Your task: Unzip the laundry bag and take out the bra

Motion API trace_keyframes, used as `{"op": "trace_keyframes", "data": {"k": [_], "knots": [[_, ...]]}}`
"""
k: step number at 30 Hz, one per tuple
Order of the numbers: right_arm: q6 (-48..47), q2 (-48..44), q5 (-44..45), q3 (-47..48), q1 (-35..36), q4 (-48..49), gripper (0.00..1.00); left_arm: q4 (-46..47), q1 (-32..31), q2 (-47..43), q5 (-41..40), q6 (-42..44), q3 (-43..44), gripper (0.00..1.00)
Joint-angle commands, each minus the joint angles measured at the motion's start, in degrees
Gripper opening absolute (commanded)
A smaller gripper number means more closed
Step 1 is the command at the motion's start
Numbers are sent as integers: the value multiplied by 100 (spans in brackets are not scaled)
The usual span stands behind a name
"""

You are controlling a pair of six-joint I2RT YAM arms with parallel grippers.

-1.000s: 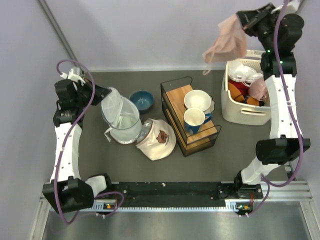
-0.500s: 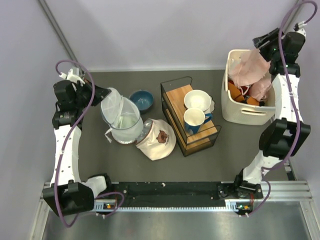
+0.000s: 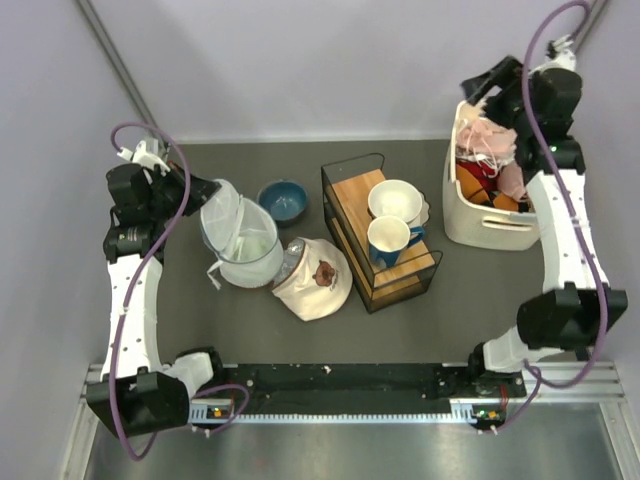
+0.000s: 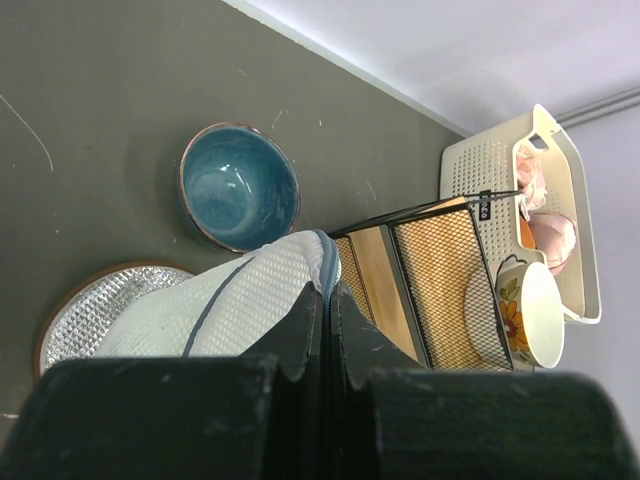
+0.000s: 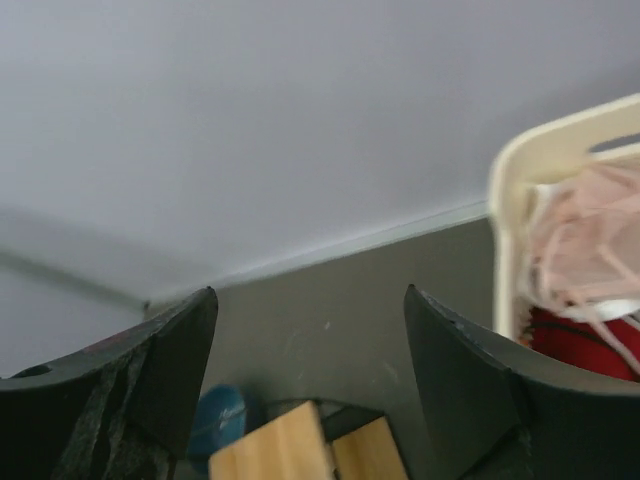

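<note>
The bra [image 3: 487, 137], limp and featherlight with thin straps likely to snag, lies heaped in the basket [image 3: 478, 228] at the far right of the table [image 3: 200, 310]. The right gripper [image 3: 487, 86] is just above it, jaws wide apart and empty. A pinch on the bunched cup fabric looks surest, while the left gripper [image 3: 207, 190] has its jaws clamped on the flap edge of the soft mesh laundry bag [image 3: 243, 243].
</note>
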Motion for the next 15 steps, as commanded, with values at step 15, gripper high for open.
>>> {"op": "trace_keyframes", "data": {"k": [15], "knots": [[-1277, 245, -718, -576, 5211, 403, 54, 54, -8, -192, -42, 196, -28, 0]]}}
